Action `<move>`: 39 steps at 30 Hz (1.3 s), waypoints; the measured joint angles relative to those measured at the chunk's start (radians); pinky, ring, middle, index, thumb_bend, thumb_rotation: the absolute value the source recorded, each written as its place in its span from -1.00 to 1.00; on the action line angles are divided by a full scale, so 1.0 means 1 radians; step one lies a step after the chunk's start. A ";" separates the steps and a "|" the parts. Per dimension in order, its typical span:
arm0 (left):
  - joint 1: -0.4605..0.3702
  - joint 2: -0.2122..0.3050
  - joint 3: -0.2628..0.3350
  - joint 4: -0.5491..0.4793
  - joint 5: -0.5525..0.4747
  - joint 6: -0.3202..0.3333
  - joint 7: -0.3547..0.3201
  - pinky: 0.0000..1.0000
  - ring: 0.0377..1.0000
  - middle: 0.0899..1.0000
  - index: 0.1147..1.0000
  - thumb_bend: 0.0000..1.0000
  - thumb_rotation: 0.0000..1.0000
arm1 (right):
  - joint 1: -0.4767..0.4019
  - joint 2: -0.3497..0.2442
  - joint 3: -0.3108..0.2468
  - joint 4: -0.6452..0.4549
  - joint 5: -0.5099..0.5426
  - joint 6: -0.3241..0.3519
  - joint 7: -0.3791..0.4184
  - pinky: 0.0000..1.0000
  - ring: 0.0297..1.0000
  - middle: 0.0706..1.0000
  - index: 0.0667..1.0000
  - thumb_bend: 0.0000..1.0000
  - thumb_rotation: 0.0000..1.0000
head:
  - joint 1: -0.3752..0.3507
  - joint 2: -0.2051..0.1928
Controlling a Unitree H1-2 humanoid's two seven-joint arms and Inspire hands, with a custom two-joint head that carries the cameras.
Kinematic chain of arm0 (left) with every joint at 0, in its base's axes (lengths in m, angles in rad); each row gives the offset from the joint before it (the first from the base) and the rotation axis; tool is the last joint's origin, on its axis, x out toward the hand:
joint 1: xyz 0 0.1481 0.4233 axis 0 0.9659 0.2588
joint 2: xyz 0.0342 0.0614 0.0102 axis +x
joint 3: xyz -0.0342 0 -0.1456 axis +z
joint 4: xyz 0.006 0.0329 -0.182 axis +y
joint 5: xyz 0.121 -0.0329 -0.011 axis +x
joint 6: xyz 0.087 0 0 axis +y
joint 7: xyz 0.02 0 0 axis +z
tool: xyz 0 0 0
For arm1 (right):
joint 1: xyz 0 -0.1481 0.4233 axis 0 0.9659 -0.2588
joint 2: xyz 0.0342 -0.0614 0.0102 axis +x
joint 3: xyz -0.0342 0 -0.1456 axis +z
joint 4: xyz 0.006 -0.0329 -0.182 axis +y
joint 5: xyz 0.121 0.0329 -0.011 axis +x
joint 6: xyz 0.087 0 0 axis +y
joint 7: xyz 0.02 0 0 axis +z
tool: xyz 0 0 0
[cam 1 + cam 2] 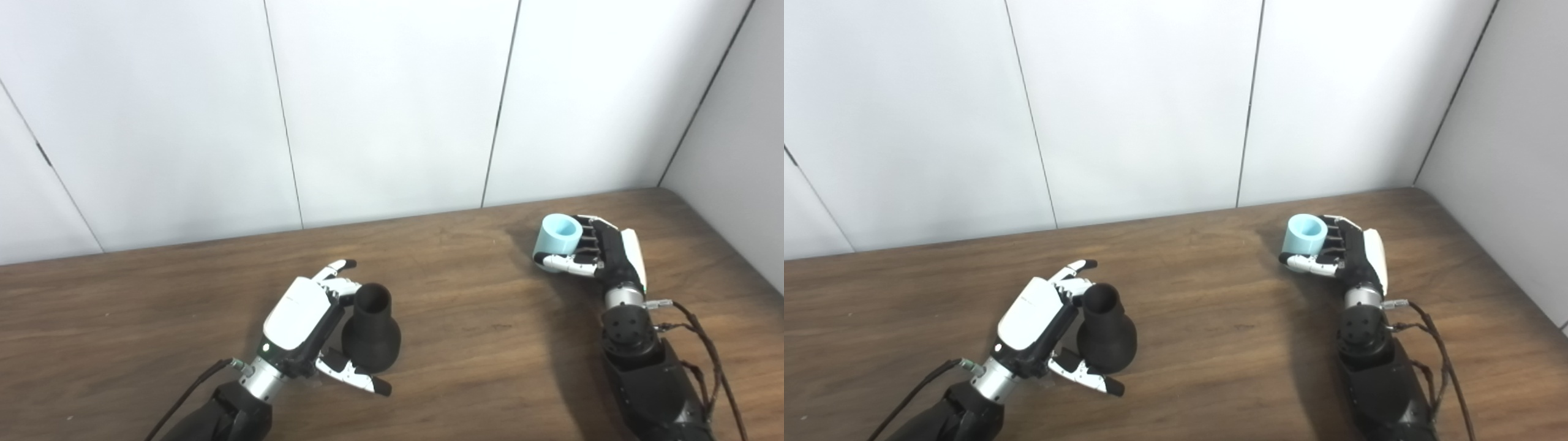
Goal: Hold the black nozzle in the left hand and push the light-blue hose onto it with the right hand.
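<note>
While the left hand (303, 321) cups the black nozzle (370, 331) upright on the table (478, 343) with fingers loosely curled, and the right hand (597, 254), well apart, wraps the light-blue hose (557, 236), any misaligned push could tip the nozzle.

Pretty bright, even overhead light in here, white wall panels (392, 104) nearly blown out, soft blurry shadows spilling left of each arm on the wood surface (478, 343), picture a bit soft overall, wall seams splaying outward toward the edges.
</note>
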 measured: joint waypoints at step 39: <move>0.001 -0.007 0.011 -0.004 0.000 0.000 -0.015 0.71 0.03 -0.16 -0.27 0.00 -1.00 | 0.062 0.033 0.045 -0.165 0.014 -0.017 0.060 -0.30 -0.24 -0.14 -0.01 0.03 -1.00 | 0.072 0.026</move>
